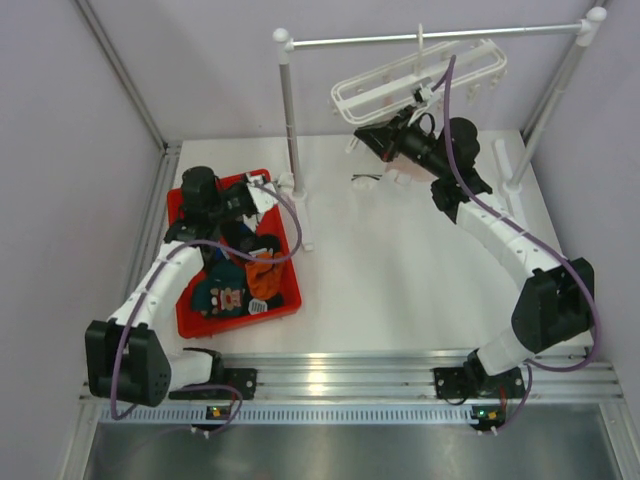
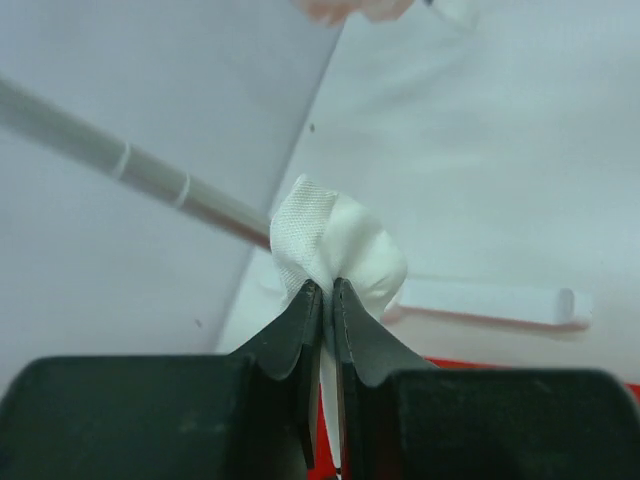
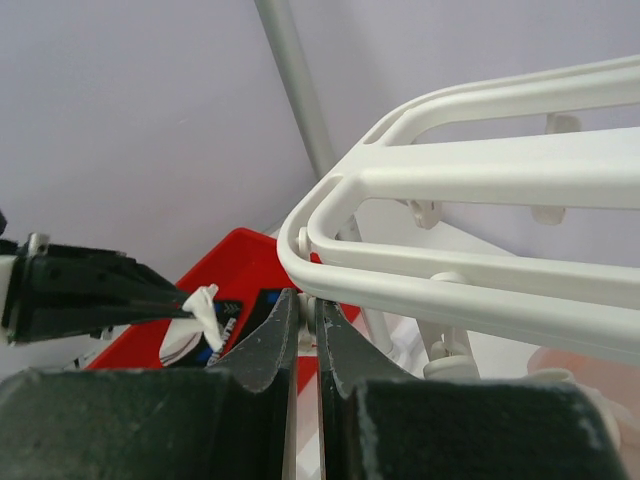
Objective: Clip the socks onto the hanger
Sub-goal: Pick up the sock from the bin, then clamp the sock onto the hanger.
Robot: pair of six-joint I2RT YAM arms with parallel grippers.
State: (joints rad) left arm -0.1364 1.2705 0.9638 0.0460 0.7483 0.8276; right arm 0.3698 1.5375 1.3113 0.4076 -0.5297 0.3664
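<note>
The left gripper (image 2: pixel 328 285) has its fingers pressed together on a fold of a white sock (image 2: pixel 335 245). The cloth bunches out above the tips, so the pinch looks deep enough to carry it. It holds that sock over the far right corner of the red tray (image 1: pixel 290 300), which lies along the left edge of the table (image 1: pixel 400 270). The other socks (image 1: pixel 235 280) are heaped in the tray: dark, orange, and one with a face. The sock held in the air is probably the next one to be clipped. The right gripper (image 3: pixel 308 300) is also closed, its tips meeting on what looks like a small clip (image 3: pixel 305 312) just under the near left corner of the hanger (image 3: pixel 480 170). I judge it grips there to steady the frame and present a clip towards the left arm. The hanger's hook is on the metal rail (image 1: pixel 430 38) that runs above the table's far edge, and the frame tilts, with its left end towards the tray. That tilt fits a frame being held rather than hanging free. Sock and hanger are well apart, with a rail post between them, so the left arm must carry the sock across to the right.
</note>
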